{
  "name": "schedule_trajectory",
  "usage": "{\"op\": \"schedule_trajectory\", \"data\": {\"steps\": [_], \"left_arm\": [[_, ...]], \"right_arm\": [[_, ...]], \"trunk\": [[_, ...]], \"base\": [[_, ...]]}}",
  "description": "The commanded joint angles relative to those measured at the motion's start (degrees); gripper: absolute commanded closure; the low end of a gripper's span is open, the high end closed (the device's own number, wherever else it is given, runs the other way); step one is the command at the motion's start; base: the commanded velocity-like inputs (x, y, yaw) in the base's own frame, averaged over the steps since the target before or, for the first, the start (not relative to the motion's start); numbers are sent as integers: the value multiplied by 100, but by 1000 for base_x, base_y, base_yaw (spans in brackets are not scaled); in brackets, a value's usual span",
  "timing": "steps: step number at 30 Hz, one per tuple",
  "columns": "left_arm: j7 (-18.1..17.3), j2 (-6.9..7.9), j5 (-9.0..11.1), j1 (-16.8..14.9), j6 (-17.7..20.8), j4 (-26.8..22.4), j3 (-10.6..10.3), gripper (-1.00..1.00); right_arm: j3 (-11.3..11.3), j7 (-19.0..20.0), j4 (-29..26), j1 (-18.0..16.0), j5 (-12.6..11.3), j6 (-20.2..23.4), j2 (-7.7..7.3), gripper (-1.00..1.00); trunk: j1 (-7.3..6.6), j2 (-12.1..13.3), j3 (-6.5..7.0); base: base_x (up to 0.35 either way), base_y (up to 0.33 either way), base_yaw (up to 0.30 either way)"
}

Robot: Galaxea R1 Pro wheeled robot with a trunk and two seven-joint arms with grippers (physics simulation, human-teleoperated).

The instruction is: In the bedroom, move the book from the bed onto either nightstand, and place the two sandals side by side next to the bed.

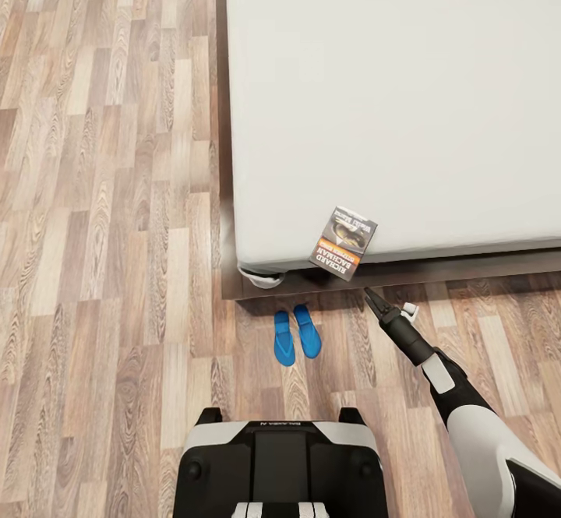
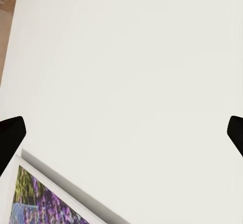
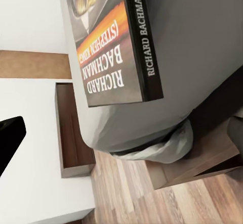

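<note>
The bed point(image 1: 405, 105) takes up most of the floor here, a pale mattress on a dark wooden frame point(image 1: 227, 214), and everything else sits around its near corner. The book point(image 1: 344, 243) lies on the mattress right at that near edge, its lower end poking out over the side above the frame; the cover faces up with an orange band and white lettering. On the wood-plank floor point(image 1: 101, 230) just off the same corner, the two sandals point(image 1: 296, 335) lie side by side, bright blue, close together and almost parallel, a little apart from the frame. The right gripper point(image 1: 372, 298) hangs just off the bed's edge, below the book and not touching it, its dark tip aimed up toward the book's overhanging end. From the right wrist camera the book point(image 3: 109, 42) looms close, spine and cover readable, with the mattress corner point(image 3: 152, 128) sagging beneath it; one black finger point(image 3: 9, 140) shows at each side, the two wide apart. The left gripper point(image 2: 124, 133) faces a white wall point(image 2: 131, 67) with a framed lavender picture point(image 2: 43, 201), its two fingertips point(image 2: 10, 135) spread wide apart, holding nothing.
</note>
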Motion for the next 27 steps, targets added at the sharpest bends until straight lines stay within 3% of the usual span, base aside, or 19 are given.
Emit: {"op": "schedule_trajectory", "data": {"steps": [1, 12, 20, 27], "left_arm": [[12, -2, 48, 4, -21, 2, -48, -100], [21, -16, 48, 12, -15, 1, -48, -100], [17, -18, 48, 17, -17, 1, -48, -100], [20, -19, 48, 18, -16, 1, -48, -100]], "right_arm": [[-12, 20, 3, -4, -21, 59, -4, -100], [-6, 23, 3, -39, -3, 58, -19, -100], [1, 25, 3, -102, 3, 58, -20, -100], [4, 30, 5, -129, 5, 58, -27, -100]], "trunk": [[24, -44, -20], [24, -44, -20], [199, -365, -164], [199, -365, -164]], "base": [[0, 0, 0], [0, 0, 0], [0, 0, 0], [0, 0, 0]]}}
